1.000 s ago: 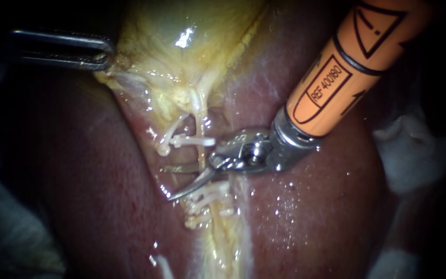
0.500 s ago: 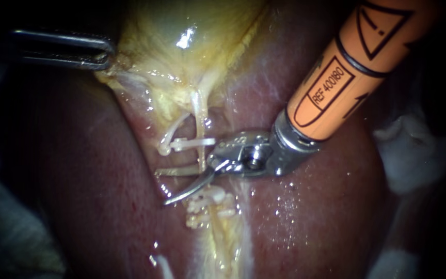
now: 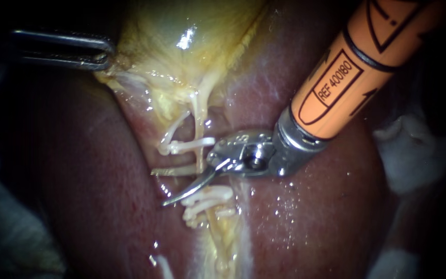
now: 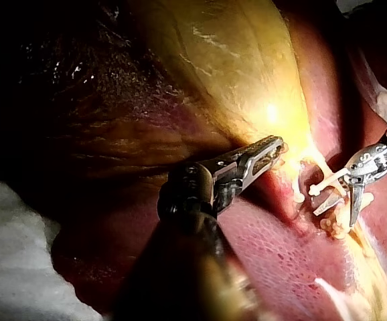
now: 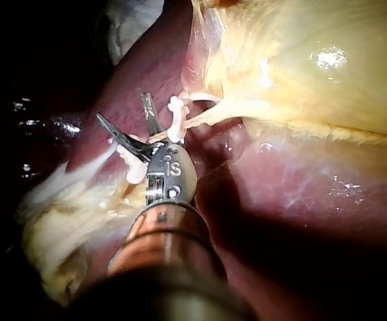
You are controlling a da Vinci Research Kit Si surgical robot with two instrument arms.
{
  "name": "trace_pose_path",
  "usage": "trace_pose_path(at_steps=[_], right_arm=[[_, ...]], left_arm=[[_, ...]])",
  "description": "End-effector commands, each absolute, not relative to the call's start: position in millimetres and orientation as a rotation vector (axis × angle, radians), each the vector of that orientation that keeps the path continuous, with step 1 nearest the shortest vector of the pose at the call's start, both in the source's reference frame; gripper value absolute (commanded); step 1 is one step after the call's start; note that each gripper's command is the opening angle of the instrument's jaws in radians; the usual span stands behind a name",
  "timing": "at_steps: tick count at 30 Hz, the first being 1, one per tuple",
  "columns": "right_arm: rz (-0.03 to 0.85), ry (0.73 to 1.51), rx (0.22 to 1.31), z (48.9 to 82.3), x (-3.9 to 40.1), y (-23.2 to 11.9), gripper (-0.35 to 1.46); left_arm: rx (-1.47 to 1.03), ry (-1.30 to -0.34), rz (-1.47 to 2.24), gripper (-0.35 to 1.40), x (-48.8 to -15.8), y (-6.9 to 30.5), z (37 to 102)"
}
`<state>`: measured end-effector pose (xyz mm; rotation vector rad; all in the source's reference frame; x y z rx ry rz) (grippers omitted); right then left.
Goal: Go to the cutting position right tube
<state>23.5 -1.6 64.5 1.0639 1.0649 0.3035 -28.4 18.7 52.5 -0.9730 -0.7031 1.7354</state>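
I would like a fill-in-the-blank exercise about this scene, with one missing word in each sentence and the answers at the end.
1. The blades of the right instrument stand ____, with a gap between them.
2. The jaws of the left instrument are shut on the yellowish ____.
3. The clips on the tubes are ____ in colour.
4. The dark red tissue under the right instrument is the ____.

Missing words: open; gallbladder; white; liver.

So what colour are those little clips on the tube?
The clips are white, clearest in the endoscope view.
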Motion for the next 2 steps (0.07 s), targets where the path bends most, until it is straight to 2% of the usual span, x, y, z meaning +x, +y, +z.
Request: trace_pose_path(at_steps=[1, 2], right_arm=[[0.302, 1.064, 1.065, 64.5, 23.5, -1.6, 1.25], [0.302, 1.064, 1.064, 64.5, 23.4, -1.6, 1.25]], left_arm=[[-0.973, -0.703, 1.735, -0.35, -28.4, 18.7, 52.4], [-0.973, -0.703, 1.735, -0.35, -28.4, 18.7, 52.4]])
